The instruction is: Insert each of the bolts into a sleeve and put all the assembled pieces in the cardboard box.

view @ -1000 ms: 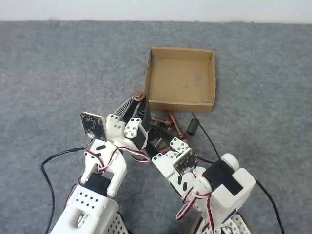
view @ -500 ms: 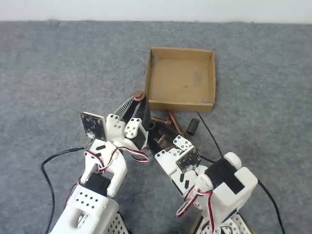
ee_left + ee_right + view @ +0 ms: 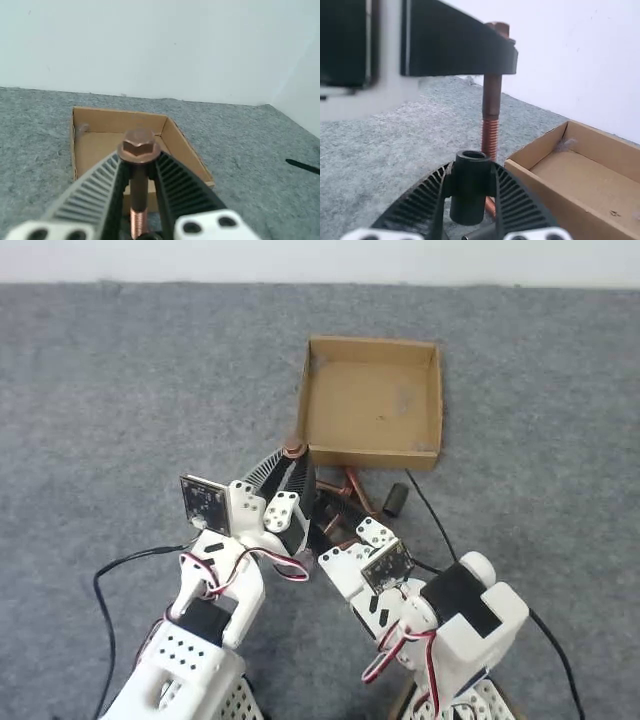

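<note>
With left jaws, pinches a copper bolt [image 3: 138,186] upright under its hex head, near a corner of the cardboard box [image 3: 370,454]. With right jaws, clamps a black sleeve [image 3: 470,189] upright, close by the bolt's threads. Beside the box on the table [image 3: 120,390], loose bolts [image 3: 356,489] and a second sleeve [image 3: 396,499].
</note>
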Motion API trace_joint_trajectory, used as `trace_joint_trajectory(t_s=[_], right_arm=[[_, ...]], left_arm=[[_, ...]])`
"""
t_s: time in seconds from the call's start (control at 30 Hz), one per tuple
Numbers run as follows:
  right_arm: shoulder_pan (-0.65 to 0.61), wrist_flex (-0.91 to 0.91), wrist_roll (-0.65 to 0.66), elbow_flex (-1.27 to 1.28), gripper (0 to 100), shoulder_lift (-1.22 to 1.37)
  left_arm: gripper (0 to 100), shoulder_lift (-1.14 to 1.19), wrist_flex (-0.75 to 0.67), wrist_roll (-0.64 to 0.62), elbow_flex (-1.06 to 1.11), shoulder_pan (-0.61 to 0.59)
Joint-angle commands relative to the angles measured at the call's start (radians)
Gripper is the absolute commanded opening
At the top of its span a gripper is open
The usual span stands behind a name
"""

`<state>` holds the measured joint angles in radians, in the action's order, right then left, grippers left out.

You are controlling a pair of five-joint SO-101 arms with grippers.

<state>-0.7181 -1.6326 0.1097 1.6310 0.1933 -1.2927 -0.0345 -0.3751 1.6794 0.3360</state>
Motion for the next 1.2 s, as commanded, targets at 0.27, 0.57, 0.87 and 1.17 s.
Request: trace_joint_trajectory(t_s=[0.27, 0.57, 0.87, 1.17], right_arm=[[0.016, -0.015, -0.002, 0.028, 0.6, -0.065], [0.016, -0.038, -0.002, 0.032, 0.6, -0.064], [0.012, -0.035, -0.002, 0.032, 0.6, -0.064], [0.008, -0.031, -0.002, 0.029, 0.6, -0.054]], left_arm=[[1, -0.040, 0.054, 0.006, -0.012, 0.023], [1, -0.040, 0.054, 0.008, 0.005, 0.003], [1, -0.041, -0.121, 0.002, -0.015, -0.149], [1, -0.040, -0.031, -0.081, -0.070, -0.169]])
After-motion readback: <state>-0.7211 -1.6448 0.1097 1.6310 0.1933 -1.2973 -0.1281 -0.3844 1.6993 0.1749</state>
